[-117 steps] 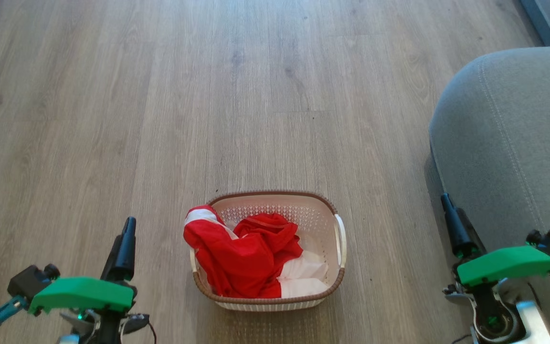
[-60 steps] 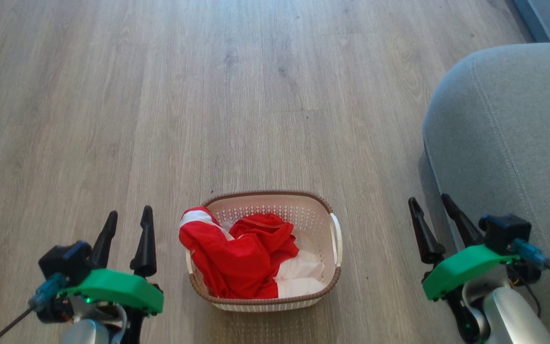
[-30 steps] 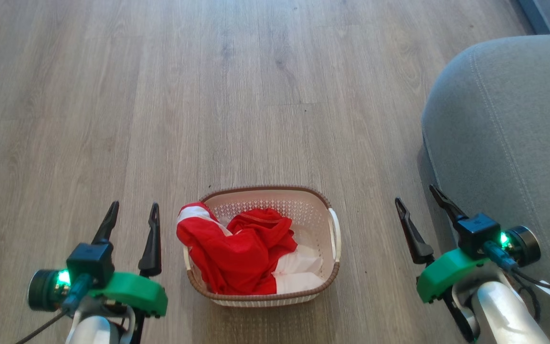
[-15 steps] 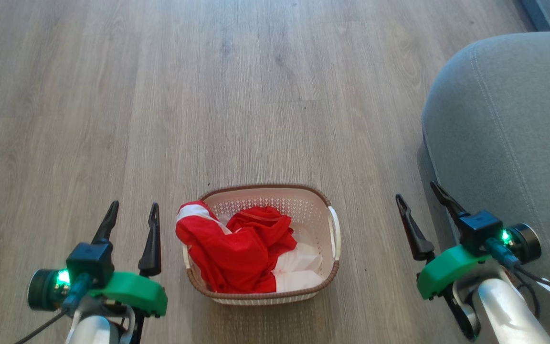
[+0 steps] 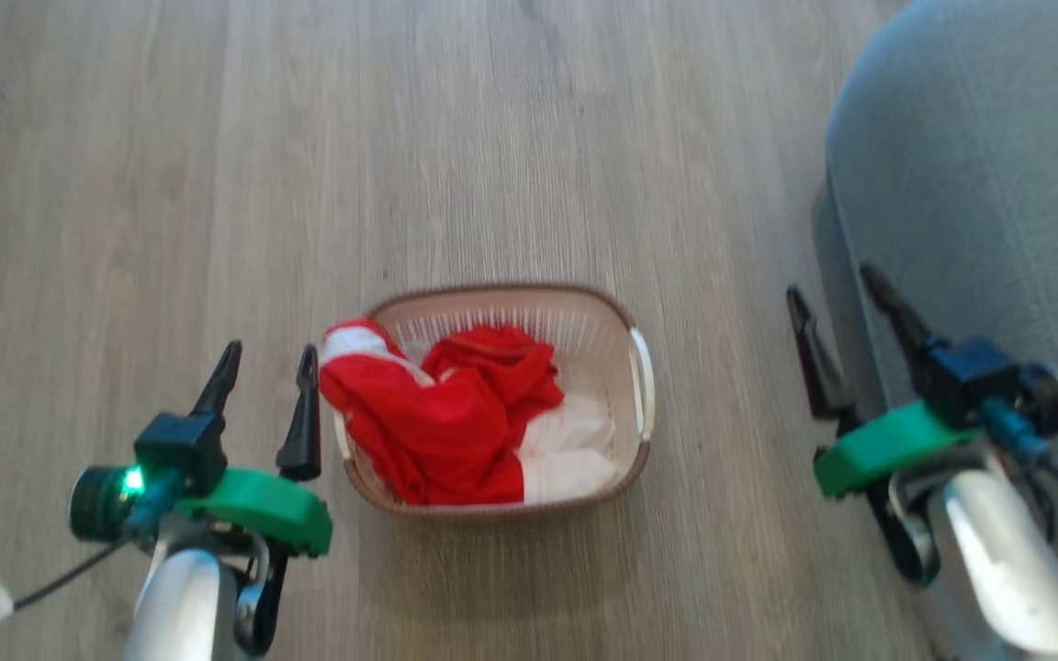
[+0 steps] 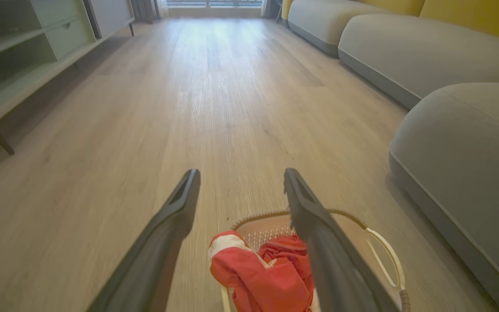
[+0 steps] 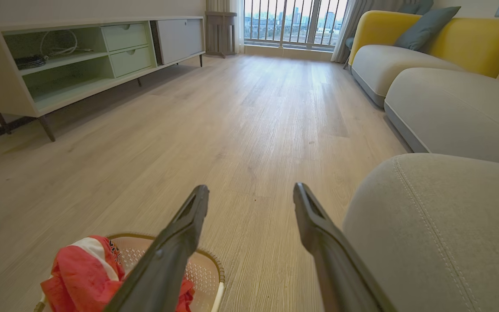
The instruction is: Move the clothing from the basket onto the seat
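The soft red-and-white fabric clothing (image 5: 437,422) lies bunched inside the small rectangular cream plastic basket (image 5: 501,290) with a brown woven-look rim. One red-and-white fold hangs over the rim on the side nearest the left gripper (image 5: 270,351). That gripper hangs just beside the basket, and its right finger is close to the draped fold. The blurred head view does not show whether the two touch. Its two long dark fingers stand wide apart and hold nothing. In the left wrist view the clothing sits low between those fingers, and the right finger crosses in front of the basket.

The right gripper (image 5: 832,283) is on the basket's other side, well apart from the clothing, with its fingers also spread wide and empty. The basket lies to its left. The large rounded grey fabric seat (image 5: 979,165) is just beside it on its right, and its outer finger overlaps the seat's edge in the head view.

The basket stands on a pale wooden plank floor (image 5: 400,138). Ahead of the right gripper, well beyond the basket, are a low pale-green sideboard (image 7: 80,56) and a yellow-backed sofa (image 7: 448,39).
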Tool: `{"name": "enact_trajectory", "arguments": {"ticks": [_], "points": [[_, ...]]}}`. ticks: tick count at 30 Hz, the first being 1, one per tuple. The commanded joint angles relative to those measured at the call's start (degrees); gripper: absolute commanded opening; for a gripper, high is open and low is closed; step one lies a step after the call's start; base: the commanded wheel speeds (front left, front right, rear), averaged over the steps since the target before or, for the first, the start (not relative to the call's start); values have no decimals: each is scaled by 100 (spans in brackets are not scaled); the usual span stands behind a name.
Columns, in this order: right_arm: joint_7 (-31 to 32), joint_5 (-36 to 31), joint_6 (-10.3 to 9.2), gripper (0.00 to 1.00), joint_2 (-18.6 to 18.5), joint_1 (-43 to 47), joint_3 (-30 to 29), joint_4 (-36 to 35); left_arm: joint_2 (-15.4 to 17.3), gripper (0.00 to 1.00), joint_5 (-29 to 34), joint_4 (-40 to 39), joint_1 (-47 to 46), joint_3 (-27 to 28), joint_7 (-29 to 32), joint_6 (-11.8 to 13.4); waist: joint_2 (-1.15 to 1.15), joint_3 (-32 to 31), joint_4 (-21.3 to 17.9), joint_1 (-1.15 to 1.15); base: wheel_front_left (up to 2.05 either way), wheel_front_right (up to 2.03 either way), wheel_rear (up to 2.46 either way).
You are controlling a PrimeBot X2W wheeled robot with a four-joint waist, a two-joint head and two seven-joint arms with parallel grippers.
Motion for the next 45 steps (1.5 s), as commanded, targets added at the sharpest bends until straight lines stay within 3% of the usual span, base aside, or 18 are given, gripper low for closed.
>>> {"name": "enact_trajectory", "arguments": {"ticks": [1, 13, 23, 29, 36, 39, 41, 43, 45], "points": [[-54, 49, -1, 100, 9, -279, 58, -243, 72, 100, -30, -66, -328, 121, -71, 4, 0, 475, -45, 0, 0, 0, 0], [-54, 54, -1, 100, 213, -1147, 31, -698, 120, 100, 229, 1851, -1852, -46, -71, 112, 0, 2301, -207, 0, 0, 0, 0], [-54, 72, -1, 100, 266, -1465, 32, -851, 231, 100, 201, 3488, -3066, 96, -71, 510, 0, 3076, -322, 0, 0, 0, 0], [-54, 70, -1, 100, 255, -1521, 9, -898, 353, 100, 169, 3746, -3365, 170, -71, 638, 0, 3272, -345, 0, 0, 0, 0], [-54, 95, -1, 100, 236, -1517, 4, -890, 339, 100, 188, 3737, -3435, 96, -71, 614, 0, 3358, -319, 0, 0, 0, 0], [-54, 115, -1, 100, 222, -1523, -11, -887, 295, 70, 183, 3778, -3436, 50, -71, 613, 0, 3378, -295, 0, 0, 0, 0], [-54, 129, -1, 100, 217, -1538, -10, -884, 273, 66, 179, 3798, -3437, 27, -71, 623, 0, 3387, -290, 0, 0, 0, 0], [-54, 144, -1, 100, 205, -1553, -9, -890, 262, 48, 180, 3808, -3443, 0, -71, 609, 0, 3398, -286, 0, 0, 0, 0], [-54, 167, -1, 100, 194, -1559, -14, -898, 253, 42, 182, 3829, -3445, -28, -71, 588, 0, 3406, -282, 0, 0, 0, 0]]}}
